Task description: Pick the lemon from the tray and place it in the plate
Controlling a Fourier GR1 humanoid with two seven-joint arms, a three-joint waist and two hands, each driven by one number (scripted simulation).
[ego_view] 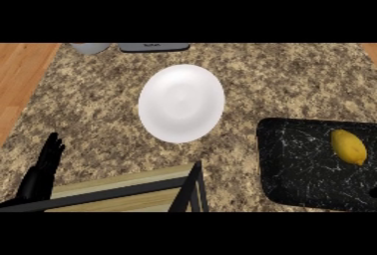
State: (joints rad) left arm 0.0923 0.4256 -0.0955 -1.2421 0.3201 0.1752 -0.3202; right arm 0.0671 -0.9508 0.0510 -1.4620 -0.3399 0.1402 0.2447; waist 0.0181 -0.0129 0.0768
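Observation:
A yellow lemon [348, 146] lies on the black marbled tray [294, 164] at the right, near the tray's far right side. A white plate [181, 102] sits on the speckled counter left of the tray, with nothing on it. My left hand [40, 172] shows at the lower left with straight fingers pointing up, resting apart from both plate and tray. My right hand does not show, apart from a dark sliver at the right edge that I cannot identify.
A wooden stool or chair frame with black bars [147, 191] fills the lower middle. At the counter's far edge stand a grey object [90, 48] and a dark flat device [154, 47]. Wooden floor [18, 79] shows beyond the counter's left edge.

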